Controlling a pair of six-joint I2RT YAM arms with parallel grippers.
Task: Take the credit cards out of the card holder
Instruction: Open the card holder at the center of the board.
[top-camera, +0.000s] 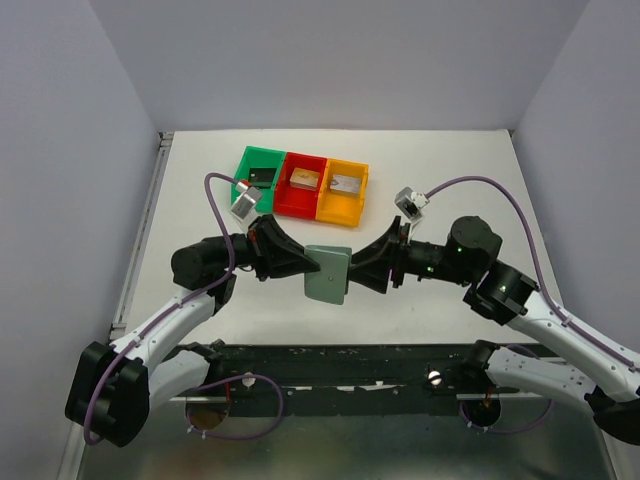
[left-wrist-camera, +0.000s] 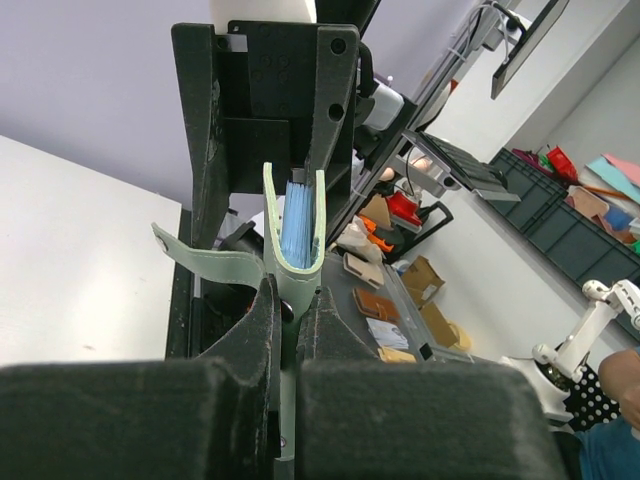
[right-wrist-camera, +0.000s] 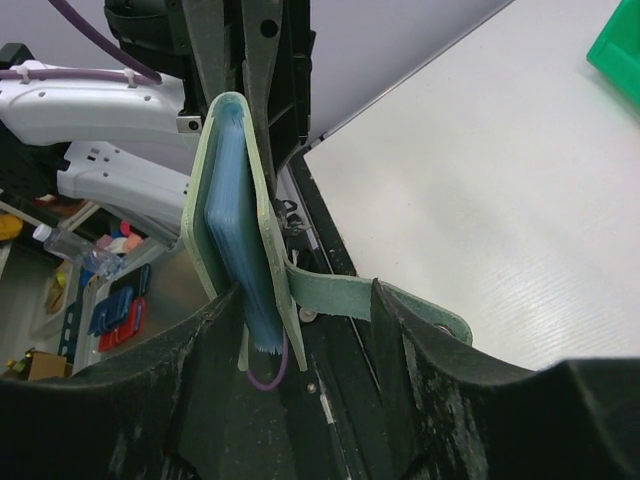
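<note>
Mid-frame, the left fingers (left-wrist-camera: 240, 350) pinch the flat grey-green folding card holder (top-camera: 327, 274) above the white worktop (top-camera: 450, 170); the right fingers (right-wrist-camera: 430, 340), spread, straddle its opposite edge.

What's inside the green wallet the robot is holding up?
Inside the card holder, pale blue pockets show edge-on between its covers. Any cards in them are hidden from view.

Bright, even, diffuse overhead light. Soft, faint shadows on the white table (top-camera: 450, 170). Sharp from above; close up, dark and blurred at the near jaws, backgrounds slightly soft.
</note>
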